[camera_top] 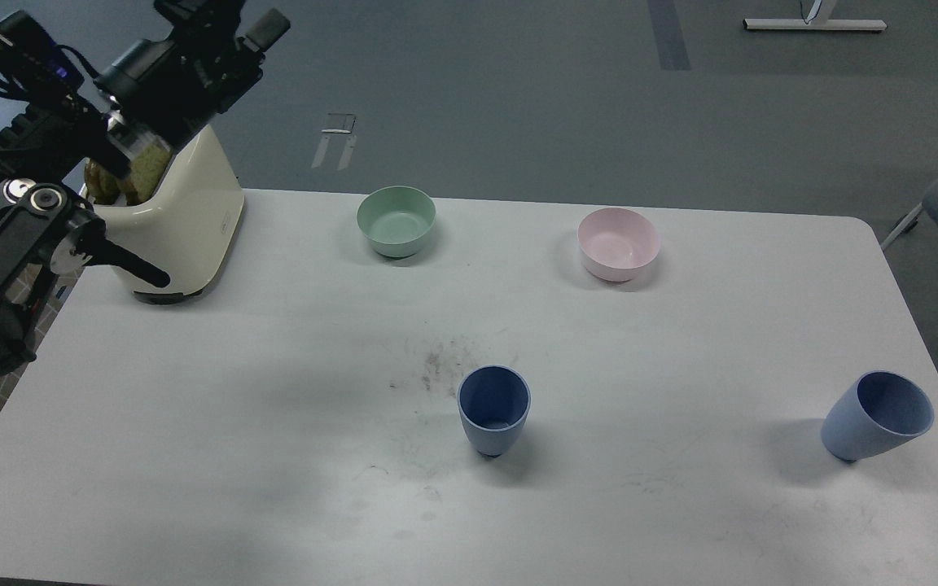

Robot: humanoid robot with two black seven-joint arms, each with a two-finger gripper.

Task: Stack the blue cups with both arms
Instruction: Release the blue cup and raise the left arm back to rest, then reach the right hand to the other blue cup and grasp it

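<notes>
One blue cup point(493, 409) stands upright, mouth up, on the white table point(681, 342) a little in front of centre. The second blue cup point(876, 415) stands near the table's right edge and looks tilted to the right. My left arm is drawn back to the upper left, and its gripper point(221, 37) is raised over the toaster, far from both cups. The gripper is dark and cut by the top edge, so its fingers cannot be told apart. It holds nothing that I can see. My right arm is out of view.
A cream toaster point(184, 220) with bread stands at the back left, partly behind my left arm. A pale green bowl point(396, 220) and a pink bowl point(618, 242) sit along the back. Dark scuff marks point(440, 366) lie beside the central cup.
</notes>
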